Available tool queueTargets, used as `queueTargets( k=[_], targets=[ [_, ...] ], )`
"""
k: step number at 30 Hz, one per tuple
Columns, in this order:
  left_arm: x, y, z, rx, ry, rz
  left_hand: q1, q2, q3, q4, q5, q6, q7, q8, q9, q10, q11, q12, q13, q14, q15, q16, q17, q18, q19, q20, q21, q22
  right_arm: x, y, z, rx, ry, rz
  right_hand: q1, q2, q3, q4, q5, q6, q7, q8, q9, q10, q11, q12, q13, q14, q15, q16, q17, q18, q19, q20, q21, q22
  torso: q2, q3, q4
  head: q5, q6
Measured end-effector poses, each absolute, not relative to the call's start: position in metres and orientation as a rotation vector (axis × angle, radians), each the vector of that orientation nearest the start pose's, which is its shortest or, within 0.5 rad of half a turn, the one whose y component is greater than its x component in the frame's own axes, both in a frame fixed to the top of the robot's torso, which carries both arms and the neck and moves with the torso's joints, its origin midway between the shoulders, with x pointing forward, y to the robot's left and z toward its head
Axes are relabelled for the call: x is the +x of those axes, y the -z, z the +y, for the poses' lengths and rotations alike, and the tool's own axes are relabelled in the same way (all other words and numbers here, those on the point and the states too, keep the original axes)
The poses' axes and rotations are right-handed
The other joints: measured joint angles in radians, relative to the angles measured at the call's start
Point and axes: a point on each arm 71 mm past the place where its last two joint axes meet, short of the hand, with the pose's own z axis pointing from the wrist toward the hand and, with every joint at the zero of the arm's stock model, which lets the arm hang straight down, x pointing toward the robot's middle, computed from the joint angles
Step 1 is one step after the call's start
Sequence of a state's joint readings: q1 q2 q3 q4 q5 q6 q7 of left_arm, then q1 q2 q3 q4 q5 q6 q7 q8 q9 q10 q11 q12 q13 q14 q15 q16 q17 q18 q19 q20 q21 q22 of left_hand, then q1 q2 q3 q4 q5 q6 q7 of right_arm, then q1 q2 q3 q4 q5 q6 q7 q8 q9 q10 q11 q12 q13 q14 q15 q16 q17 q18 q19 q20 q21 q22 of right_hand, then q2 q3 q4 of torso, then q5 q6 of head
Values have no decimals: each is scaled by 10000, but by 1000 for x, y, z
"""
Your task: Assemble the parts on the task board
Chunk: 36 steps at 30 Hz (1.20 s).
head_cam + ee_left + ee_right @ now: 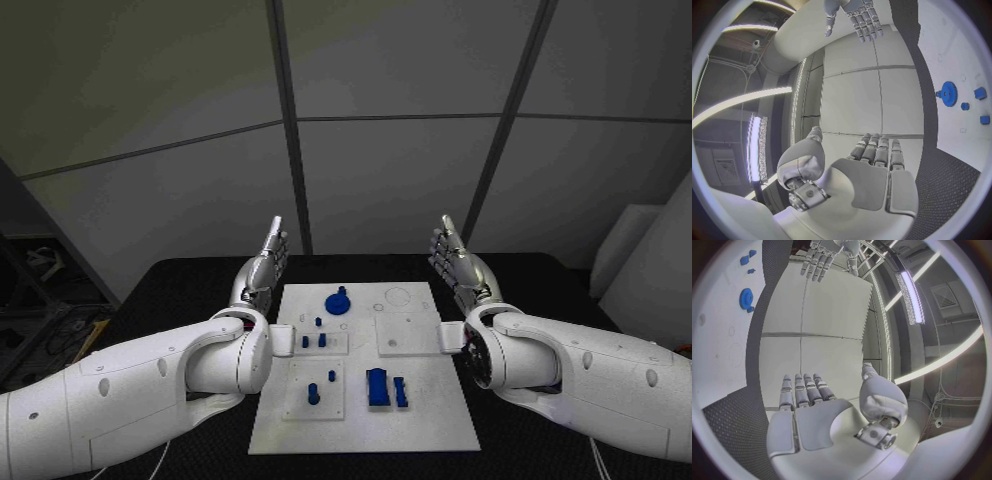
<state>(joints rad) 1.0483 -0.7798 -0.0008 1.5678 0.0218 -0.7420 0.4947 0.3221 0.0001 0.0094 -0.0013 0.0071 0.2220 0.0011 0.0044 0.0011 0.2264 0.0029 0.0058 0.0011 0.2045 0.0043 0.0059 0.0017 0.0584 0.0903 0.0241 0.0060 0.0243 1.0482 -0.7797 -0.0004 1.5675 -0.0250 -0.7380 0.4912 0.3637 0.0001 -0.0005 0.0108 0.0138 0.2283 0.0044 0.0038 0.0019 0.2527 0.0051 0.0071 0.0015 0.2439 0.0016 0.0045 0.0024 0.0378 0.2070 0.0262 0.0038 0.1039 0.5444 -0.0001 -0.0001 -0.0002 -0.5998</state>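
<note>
The task board [418,420] lies mid-worktop [173,275] carrying blue parts [378,386] and a gear [338,301], flanked by left hand [263,265] and right hand [459,262], fingers released, grasping nothing

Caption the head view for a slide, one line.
Both hands, left and right, raised open beside the white board carrying blue parts.

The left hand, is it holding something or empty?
Empty and open: the left hand holds nothing, fingers straight, raised beside the task board, clear of the blue parts.
</note>
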Motion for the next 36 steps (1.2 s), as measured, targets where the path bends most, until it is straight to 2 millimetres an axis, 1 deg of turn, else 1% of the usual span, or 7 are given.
queueTargets(
  k=[3, 15, 17, 20, 22, 26, 36],
  targets=[
    [462, 228, 192, -12491, 12316, 12442, -360, 2, 0, 0, 0, -255, -3, 0, 0, -249, -10, 0, -1, -232, -15, 0, 0, 2, -297, -107, 0, -95, 462, 226, -191, 12079, -12392, 12471, -426, -1, 7, -39, -31, -268, -15, 0, -6, -302, -15, -37, 0, -285, -1, 0, -1, -158, -229, -121, 0, -192, -1, 1, 1, 0, -3],
    [462, 228, 193, -12443, 12198, 12377, -1472, 6, -26, 26, -37, -1006, -10, 3, 1, -1016, -25, 0, 1, -900, -23, 0, -8, 1, -757, -239, 0, -217, 462, 226, -192, 12199, -12268, 12351, -1698, 3, 7, -38, -89, -1040, -42, 0, -5, -1168, -44, -37, 2, -1101, -1, 0, -12, -159, -928, -249, 0, -925, -2, 1, 2, 0, -4],
    [462, 228, 193, -12439, 12191, 12373, -1599, -2, -26, 26, -38, -1081, -9, 3, 1, -1101, -42, 0, 1, -993, -43, 0, -8, 3, -799, -222, 0, -220, 462, 226, -193, 12209, -12258, 12342, -1813, -2, 8, -38, -89, -1130, -54, 0, -5, -1263, -52, -37, 3, -1217, -6, 0, -12, -306, -988, -230, 0, -956, -2, 1, 2, -1, -4],
    [462, 228, 193, -12432, 12184, 12368, -2300, 4, -26, 27, -37, -2040, -8, 3, 1, -1992, -30, 0, 2, -1874, -43, 1, -8, 3, -835, -257, 0, -230, 462, 226, -193, 12215, -12251, 12334, -2090, -11, 8, -38, -89, -1302, -48, 1, -5, -1448, -43, -37, -1, -1402, -9, 1, -11, -311, -1212, -247, 0, -998, -2, 1, 2, -1, -4],
    [462, 228, 193, -12431, 12180, 12366, -3063, 1, -26, 27, -37, -2185, -8, 3, 2, -2207, -37, 0, 2, -1991, -43, 1, -8, 2, -835, -257, 0, -233, 462, 226, -193, 12218, -12248, 12329, -2570, -7, 7, -38, -89, -1986, -45, 1, -4, -2062, -51, -37, -4, -2129, -14, 2, -11, -311, -1922, -259, 0, -1027, -2, 1, 2, -1, -4],
    [462, 228, 193, -12430, 12176, 12363, -3157, -8, -26, 26, -37, -2184, -9, 3, 2, -2224, -25, 0, 3, -1991, -43, 1, -7, 2, -835, -258, 0, -234, 462, 226, -193, 12226, -12239, 12322, -3561, 3, 8, -38, -89, -2235, -48, 1, -4, -2476, -51, -37, -7, -2404, -18, 2, -11, -310, -2017, -263, 0, -1031, -2, 1, 2, -1, -4],
    [462, 228, 193, -12425, 12170, 12360, -3155, -10, -26, 26, -37, -2184, -9, 4, 3, -2224, -25, 0, 5, -1990, -43, 1, -6, 2, -835, -257, 0, -234, 462, 226, -193, 12235, -12232, 12314, -3584, 1, 8, -38, -89, -2234, -49, 1, -3, -2476, -51, -37, -6, -2403, -18, 2, -10, -309, -2016, -263, 0, -1030, -2, 1, 1, 2, -4]
  ],
)
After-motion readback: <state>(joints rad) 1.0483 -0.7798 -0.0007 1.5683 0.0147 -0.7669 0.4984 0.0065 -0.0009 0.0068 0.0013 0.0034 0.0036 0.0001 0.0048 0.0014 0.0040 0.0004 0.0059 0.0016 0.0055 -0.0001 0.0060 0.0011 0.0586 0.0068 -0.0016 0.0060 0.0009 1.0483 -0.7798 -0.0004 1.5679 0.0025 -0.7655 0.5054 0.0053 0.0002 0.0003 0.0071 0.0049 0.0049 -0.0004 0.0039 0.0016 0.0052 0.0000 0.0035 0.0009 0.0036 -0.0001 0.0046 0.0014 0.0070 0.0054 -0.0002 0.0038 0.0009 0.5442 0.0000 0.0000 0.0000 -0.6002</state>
